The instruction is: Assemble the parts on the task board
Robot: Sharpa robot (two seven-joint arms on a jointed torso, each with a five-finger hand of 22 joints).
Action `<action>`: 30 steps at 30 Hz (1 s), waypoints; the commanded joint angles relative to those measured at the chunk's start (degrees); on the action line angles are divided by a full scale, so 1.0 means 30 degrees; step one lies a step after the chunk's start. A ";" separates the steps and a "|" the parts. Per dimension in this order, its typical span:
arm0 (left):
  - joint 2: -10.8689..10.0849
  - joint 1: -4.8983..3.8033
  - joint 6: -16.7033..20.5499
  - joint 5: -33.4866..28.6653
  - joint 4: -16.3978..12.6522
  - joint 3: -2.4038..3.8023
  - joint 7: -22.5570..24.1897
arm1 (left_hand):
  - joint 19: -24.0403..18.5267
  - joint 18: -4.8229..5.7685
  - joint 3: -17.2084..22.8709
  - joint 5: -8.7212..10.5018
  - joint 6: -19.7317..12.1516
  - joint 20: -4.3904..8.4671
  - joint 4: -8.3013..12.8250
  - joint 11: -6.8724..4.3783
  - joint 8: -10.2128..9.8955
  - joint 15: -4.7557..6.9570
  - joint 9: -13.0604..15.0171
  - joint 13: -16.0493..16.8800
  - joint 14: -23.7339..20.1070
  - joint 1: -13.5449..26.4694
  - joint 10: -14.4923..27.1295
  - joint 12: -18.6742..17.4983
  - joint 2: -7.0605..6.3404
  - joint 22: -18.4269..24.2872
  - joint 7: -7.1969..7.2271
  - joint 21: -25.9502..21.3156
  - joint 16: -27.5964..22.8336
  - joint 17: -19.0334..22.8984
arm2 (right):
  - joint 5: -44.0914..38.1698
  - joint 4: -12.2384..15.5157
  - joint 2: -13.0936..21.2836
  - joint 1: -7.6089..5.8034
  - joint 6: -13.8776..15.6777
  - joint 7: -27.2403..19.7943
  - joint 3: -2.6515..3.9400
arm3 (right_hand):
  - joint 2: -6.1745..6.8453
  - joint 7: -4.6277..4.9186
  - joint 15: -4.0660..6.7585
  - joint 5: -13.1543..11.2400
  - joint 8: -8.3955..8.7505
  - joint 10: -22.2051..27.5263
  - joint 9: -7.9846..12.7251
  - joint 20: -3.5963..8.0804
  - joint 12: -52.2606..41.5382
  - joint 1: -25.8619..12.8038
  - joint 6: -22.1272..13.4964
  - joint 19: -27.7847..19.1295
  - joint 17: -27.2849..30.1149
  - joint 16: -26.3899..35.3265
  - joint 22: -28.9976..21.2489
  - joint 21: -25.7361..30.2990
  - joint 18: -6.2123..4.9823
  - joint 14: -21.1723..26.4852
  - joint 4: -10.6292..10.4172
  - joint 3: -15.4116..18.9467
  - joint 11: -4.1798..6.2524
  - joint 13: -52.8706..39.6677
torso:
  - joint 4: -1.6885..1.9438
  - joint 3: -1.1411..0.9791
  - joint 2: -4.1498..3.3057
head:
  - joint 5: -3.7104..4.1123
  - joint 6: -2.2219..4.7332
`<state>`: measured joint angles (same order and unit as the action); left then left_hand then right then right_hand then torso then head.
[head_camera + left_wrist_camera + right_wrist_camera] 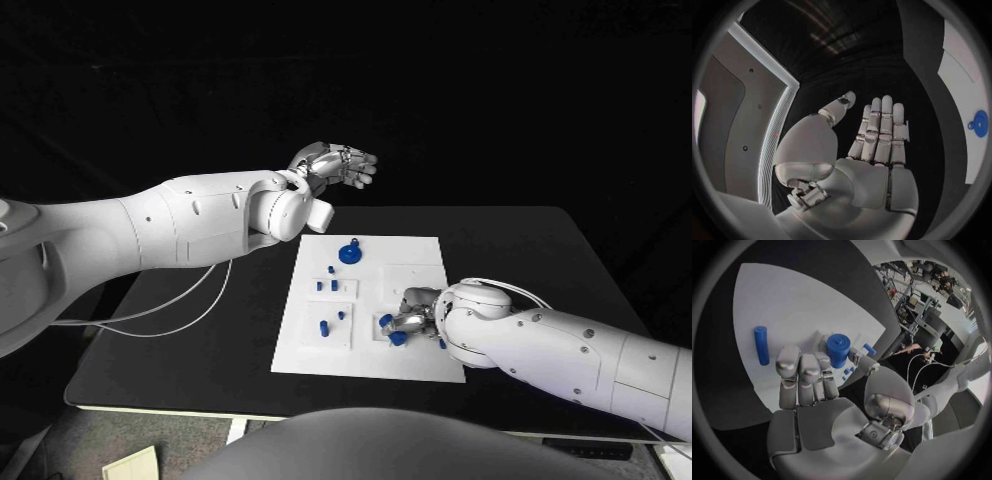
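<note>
The white task board (411,250) lies mid-table. A blue round knob (351,251) stands near its far edge, and small blue pegs (332,285) stand or lie on its left half. My right hand (411,322) is low over the board's near right corner. There its thumb and a fingertip (823,363) sit against the sides of an upright short blue cylinder (837,349). A blue rod (761,345) lies flat on the board (804,300) beyond the other fingers. My left hand (335,165) is raised behind the board's far edge, fingers (882,125) straight, holding nothing. The knob (979,122) is well off to its side.
The black table (548,260) extends around the board on every side. White cables (173,310) trail from my left arm across the table's left part. More small blue pieces (443,342) lie away from my right hand.
</note>
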<state>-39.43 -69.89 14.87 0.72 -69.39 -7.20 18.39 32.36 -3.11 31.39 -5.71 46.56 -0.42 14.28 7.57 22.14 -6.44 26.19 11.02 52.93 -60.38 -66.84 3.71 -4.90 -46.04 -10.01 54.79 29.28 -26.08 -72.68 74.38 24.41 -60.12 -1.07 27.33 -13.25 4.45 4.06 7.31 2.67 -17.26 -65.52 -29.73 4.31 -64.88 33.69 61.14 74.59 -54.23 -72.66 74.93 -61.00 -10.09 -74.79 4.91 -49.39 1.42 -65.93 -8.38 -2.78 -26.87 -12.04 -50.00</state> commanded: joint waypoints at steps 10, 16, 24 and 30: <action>0.0017 -0.0032 -0.0260 -0.0014 -0.0070 0.0016 0.0090 | 0.0001 -0.0264 -0.0088 -0.0121 -0.0161 -0.0108 -0.0087 0.0013 0.0084 -0.0011 -0.0036 -0.0030 0.0164 0.0242 0.0106 0.0109 0.0022 -0.0028 -0.0005 -0.0133 -0.0123 -0.0052 | -0.0241 -0.0212 -0.0322 0.0195 0.1171 -0.0144 0.0034 | -0.0086 0.0150 0.0148 0.0043 0.0098 0.0027 -0.0015 0.0100 0.0093 -0.0195 0.0248 -0.0028 -0.0020 0.0092 0.0141 -0.0004 -0.1637 0.0040 -0.0227 0.0002 0.0129 -0.0036 | -0.0019 -0.0015 0.0004 | -0.0050 0.0001; 0.0015 -0.0035 -0.0278 -0.0009 -0.0078 0.0016 0.0082 | 0.0000 -0.0263 -0.0090 -0.0123 -0.0164 -0.0109 -0.0110 0.0014 0.0089 -0.0013 -0.0043 -0.0035 0.0167 0.0261 0.0107 0.0109 0.0021 -0.0032 -0.0005 -0.0138 -0.0139 -0.0071 | -0.0293 -0.0087 -0.0264 0.0195 0.1153 -0.0162 0.0182 | -0.0097 0.0143 0.0155 0.0044 0.0091 0.0013 -0.0016 0.0123 0.0099 -0.0285 0.0253 -0.0009 -0.0030 0.0087 0.0134 -0.0008 -0.1637 0.0036 -0.0298 -0.0031 0.0136 -0.0042 | -0.0017 -0.0010 0.0015 | -0.0106 0.0001; -0.0066 -0.0037 -0.0255 0.0002 -0.0081 0.0016 0.0079 | 0.0000 -0.0264 -0.0089 -0.0126 -0.0164 -0.0109 -0.0124 0.0013 0.0095 -0.0013 -0.0049 -0.0039 0.0170 0.0269 0.0107 0.0109 0.0017 -0.0036 -0.0004 -0.0142 -0.0153 -0.0087 | -0.0358 0.0354 0.0099 0.0192 0.1318 -0.0118 0.0532 | -0.0131 0.0128 0.0169 0.0050 0.0076 -0.0009 -0.0018 0.0167 0.0104 -0.0255 0.0265 0.0009 -0.0046 0.0080 0.0135 -0.0023 -0.1637 0.0032 -0.0272 -0.0210 0.0151 -0.0053 | -0.0028 -0.0012 0.0020 | -0.0202 0.0001; -0.0062 -0.0039 -0.0262 0.0004 -0.0081 0.0016 0.0068 | 0.0000 -0.0265 -0.0087 -0.0129 -0.0164 -0.0109 -0.0136 0.0012 0.0100 -0.0012 -0.0054 -0.0043 0.0173 0.0273 0.0105 0.0111 0.0017 -0.0039 -0.0003 -0.0144 -0.0164 -0.0100 | -0.0371 0.0731 0.0183 0.0190 0.1446 -0.0116 0.0962 | -0.0116 0.0125 0.0172 0.0054 0.0070 -0.0018 -0.0017 0.0180 0.0106 -0.0247 0.0272 0.0018 -0.0051 0.0078 0.0136 -0.0030 -0.1637 0.0029 -0.0248 -0.0260 0.0154 -0.0057 | -0.0035 -0.0013 0.0018 | -0.0197 0.0001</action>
<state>-39.67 -69.92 14.78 0.74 -69.50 -7.20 18.26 32.36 -3.34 31.25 -5.71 46.56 -0.42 14.14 7.57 22.14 -6.44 26.07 10.97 52.93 -60.16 -66.84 3.71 -4.68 -46.07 -10.01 54.56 29.06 -26.30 -73.05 76.33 25.04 -59.56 2.71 27.26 -10.37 4.59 4.08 7.36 2.61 -17.11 -65.65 -29.68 4.36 -64.66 32.65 61.29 74.68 -54.30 -72.68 74.92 -61.00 -10.09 -74.62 4.20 -49.84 1.55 -66.04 -8.48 -2.81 -26.80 -12.65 -50.01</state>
